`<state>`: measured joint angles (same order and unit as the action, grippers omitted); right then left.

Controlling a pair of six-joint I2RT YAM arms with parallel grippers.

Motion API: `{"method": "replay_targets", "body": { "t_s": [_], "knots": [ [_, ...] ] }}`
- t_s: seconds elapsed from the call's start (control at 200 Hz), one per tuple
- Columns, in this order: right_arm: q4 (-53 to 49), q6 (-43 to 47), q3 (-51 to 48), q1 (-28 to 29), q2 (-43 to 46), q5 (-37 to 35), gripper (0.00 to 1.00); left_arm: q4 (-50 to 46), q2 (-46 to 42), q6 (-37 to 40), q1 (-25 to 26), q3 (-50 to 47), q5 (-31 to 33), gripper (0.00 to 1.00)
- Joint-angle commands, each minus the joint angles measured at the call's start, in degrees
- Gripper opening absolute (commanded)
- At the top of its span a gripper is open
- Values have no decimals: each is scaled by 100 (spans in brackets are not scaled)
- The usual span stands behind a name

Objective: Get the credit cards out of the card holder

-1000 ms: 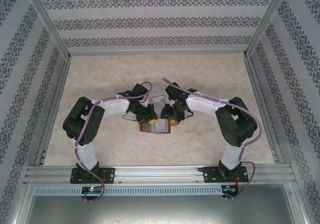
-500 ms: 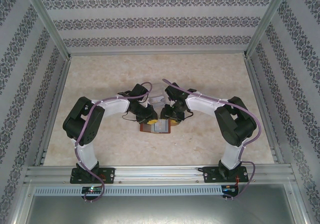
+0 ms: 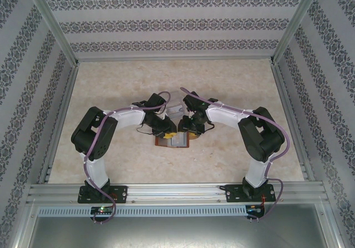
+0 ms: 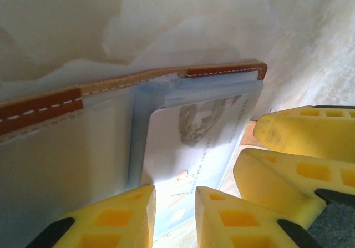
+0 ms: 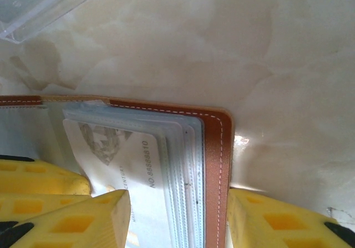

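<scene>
The card holder [image 3: 173, 141] lies open on the table between both grippers, its reddish-brown leather edge [image 4: 222, 70] framing grey-blue pockets. A white credit card [image 4: 188, 142] with a dark emblem sticks partway out of a pocket. My left gripper [image 4: 175, 195] hovers over that card's near end, its jaws a little open, the card lying flat below the gap. My right gripper [image 5: 180, 195] is open and straddles the holder's right side. One of its fingers stands over the card [image 5: 119, 153]. The other finger stands just outside the leather edge [image 5: 213, 148].
A clear plastic tray [image 3: 176, 105] sits just behind the grippers, its corner [image 5: 44, 4] close to the holder. The marbled table [image 3: 249, 87] has metal rails and patterned walls on three sides. Bare surface lies left, right and behind.
The left arm has shifted slightly. The card holder and the right arm stay where they were.
</scene>
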<state>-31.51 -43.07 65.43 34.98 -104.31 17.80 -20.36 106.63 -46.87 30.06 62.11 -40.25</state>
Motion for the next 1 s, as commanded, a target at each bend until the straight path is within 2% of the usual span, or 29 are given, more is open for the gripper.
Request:
{"method": "replay_targets", "body": {
  "t_s": [0.0, 0.48, 0.839, 0.994],
  "knots": [
    [-44, 74, -95, -44, -81, -82, 50, -401, 94, 205, 79, 135, 178, 26],
    [-114, 95, -6, 17, -48, -81, 49, -521, -92, 272, 81, 131, 311, 26],
    [-154, 80, -85, 27, -258, -255, 39, -756, -197, 373, 81, 265, 469, 26],
    [-158, 101, -83, 32, -256, -233, 38, -691, -333, 305, 77, 243, 558, 26]
  ]
}}
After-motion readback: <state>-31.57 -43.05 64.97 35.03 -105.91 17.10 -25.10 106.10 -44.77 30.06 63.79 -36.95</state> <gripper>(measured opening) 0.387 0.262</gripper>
